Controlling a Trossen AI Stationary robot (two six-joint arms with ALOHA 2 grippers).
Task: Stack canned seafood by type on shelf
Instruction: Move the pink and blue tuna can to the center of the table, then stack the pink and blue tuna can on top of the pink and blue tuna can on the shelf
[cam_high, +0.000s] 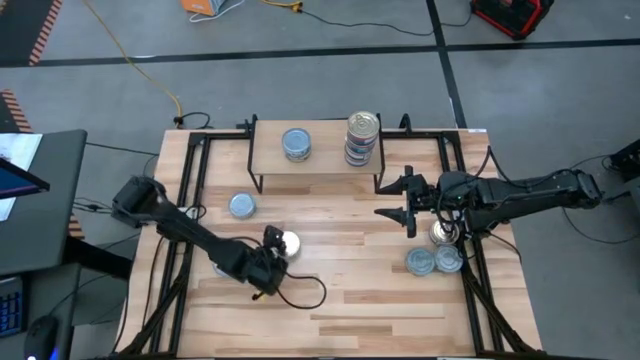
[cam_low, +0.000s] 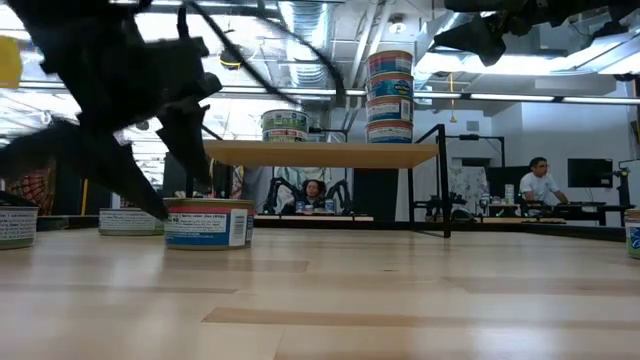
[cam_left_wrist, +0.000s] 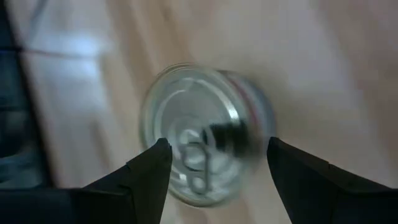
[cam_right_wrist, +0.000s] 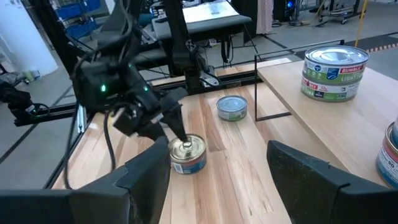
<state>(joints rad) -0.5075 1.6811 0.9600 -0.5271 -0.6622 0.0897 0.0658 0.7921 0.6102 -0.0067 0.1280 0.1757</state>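
From above, you see the left gripper (cam_high: 281, 243) low over the front-left part of the table, right at a silver-topped tin (cam_high: 289, 242), while the right gripper (cam_high: 400, 198) hangs off to the right, just in front of the shelf (cam_high: 322, 158); its fingers stand apart and hold nothing. On the shelf sit a short blue-topped stack (cam_high: 296, 144) on the left and a taller stack (cam_high: 362, 138) on the right. A loose blue-topped tin (cam_high: 241, 206) lies on the table ahead of the shelf's left end, and more tins (cam_high: 436, 256) cluster beneath the right arm. At table height, you find the silver-topped tin (cam_low: 208, 222) standing upright on the wood with the left gripper's dark fingers (cam_low: 185, 135) coming down onto it from above; the shelf (cam_low: 322, 153) rises behind with both stacks on it. Through the left wrist camera, the tin (cam_left_wrist: 205, 158) lies directly between the two fingers (cam_left_wrist: 149, 171), its pull tab facing up; the jaws are spread wide on either side and are not closed on it. Through the right wrist camera, you look across at the left gripper (cam_right_wrist: 177, 129) poised over the same tin (cam_right_wrist: 187, 154), with the right arm's own fingers (cam_right_wrist: 146, 177) parted and empty.
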